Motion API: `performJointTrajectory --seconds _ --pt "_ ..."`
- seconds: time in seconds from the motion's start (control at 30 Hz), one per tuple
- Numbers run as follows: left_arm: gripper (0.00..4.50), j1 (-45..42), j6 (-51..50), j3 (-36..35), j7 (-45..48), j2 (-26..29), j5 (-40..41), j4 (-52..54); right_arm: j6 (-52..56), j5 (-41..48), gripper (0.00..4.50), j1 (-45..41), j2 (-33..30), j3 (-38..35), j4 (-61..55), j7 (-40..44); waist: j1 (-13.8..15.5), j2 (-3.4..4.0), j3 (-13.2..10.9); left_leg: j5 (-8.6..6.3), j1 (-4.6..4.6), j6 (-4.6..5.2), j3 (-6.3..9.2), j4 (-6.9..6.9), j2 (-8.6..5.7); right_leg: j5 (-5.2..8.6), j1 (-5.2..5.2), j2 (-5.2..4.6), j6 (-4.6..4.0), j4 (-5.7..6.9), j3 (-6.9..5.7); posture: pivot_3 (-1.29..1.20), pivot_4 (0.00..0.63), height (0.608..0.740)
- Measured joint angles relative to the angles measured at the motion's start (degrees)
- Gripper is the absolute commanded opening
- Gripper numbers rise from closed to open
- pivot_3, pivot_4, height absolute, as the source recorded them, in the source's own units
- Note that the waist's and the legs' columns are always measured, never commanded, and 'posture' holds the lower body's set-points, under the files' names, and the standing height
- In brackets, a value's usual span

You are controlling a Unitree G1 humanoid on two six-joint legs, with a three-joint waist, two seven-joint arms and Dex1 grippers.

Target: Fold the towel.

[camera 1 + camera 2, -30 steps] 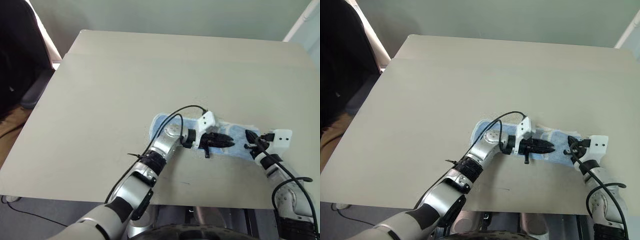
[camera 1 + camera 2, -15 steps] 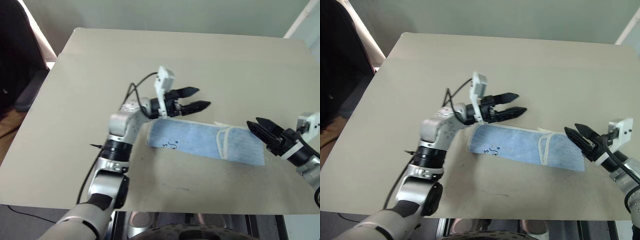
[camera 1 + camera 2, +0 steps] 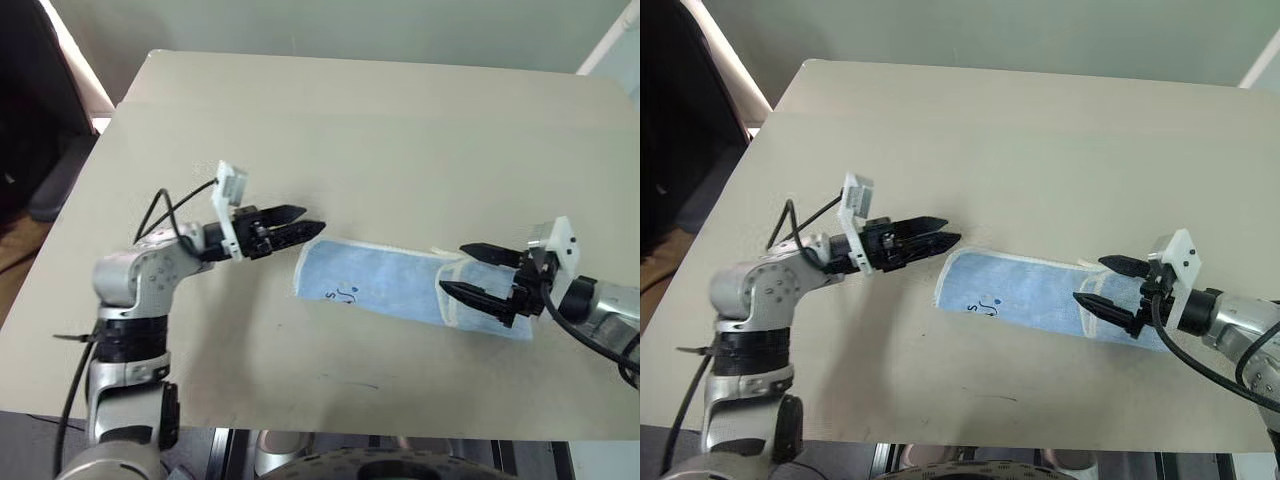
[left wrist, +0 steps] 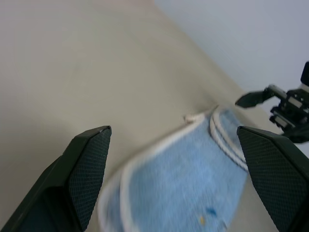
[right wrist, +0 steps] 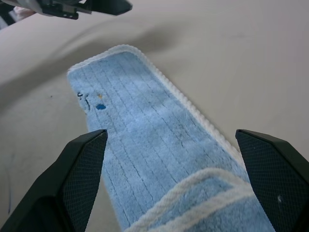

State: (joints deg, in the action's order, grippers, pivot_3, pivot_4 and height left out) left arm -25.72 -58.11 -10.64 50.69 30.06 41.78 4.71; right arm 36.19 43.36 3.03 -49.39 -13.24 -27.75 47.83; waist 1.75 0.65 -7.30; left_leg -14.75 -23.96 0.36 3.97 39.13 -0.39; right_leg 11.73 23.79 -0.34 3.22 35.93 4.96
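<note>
Blue terry, edged in white, the towel [image 3: 400, 285] lay as a long narrow strip on the beige counter [image 3: 380, 130], between the two hands. The left hand [image 3: 300, 228] hung just off the strip's printed end, fingers apart and holding nothing; the right hand [image 3: 478, 272] faced it from the other end, fingers spread wide over a doubled-over flap, also empty. Judged from that pose, each hand had been set at one short end so the strip could be closed end to end, though neither was touching cloth. The head views showed the whole strip and both arms at once. The right wrist view added the ribbed weave, the dark mark [image 5: 87, 99] with its coloured dots, and the flap's stitched edge just below its fingers. The left wrist view caught the right hand beyond the far end.
</note>
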Motion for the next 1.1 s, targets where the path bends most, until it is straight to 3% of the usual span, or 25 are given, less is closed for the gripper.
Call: performJointTrajectory --seconds 0.37,0.63,0.9,1.1 --pt "4.5 3.0 -32.1 -9.0 -10.0 6.9 13.6 0.5 2.4 -0.3 4.49 -5.3 2.1 2.1 1.2 0.0 -0.1 -0.1 0.0 0.29 0.28 -0.3 0.0 -0.15 0.04 0.14 -0.04 0.03 -0.87 0.11 -0.07 0.0 0.15 0.74" --pt "4.5 5.4 -34.0 -6.4 -16.8 10.6 24.5 -0.3 3.3 -0.7 4.49 -5.9 4.0 3.4 1.1 -0.9 -0.2 -0.29 -0.1 0.48 0.61 -0.54 0.04 -0.42 0.07 -0.03 -0.17 0.12 -1.08 0.23 -0.04 0.0 0.15 0.74" --pt "4.5 6.6 -34.0 -5.0 -25.8 8.3 34.2 -2.3 3.4 -1.0 4.49 -5.8 4.9 3.3 1.1 -3.0 -0.3 -0.36 -0.1 0.69 1.02 -0.78 0.04 -0.96 0.05 -0.06 -0.32 0.14 -1.22 0.23 -0.02 0.0 0.15 0.74" --pt "4.5 6.6 -34.1 -5.3 -29.9 7.1 36.2 -7.1 3.4 -1.9 4.49 -5.4 5.4 3.3 1.1 -4.1 -0.2 -0.38 -0.1 0.81 1.05 -0.91 0.07 -1.06 0.14 0.01 -0.3 0.26 -1.32 0.31 -0.04 0.0 0.15 0.74"
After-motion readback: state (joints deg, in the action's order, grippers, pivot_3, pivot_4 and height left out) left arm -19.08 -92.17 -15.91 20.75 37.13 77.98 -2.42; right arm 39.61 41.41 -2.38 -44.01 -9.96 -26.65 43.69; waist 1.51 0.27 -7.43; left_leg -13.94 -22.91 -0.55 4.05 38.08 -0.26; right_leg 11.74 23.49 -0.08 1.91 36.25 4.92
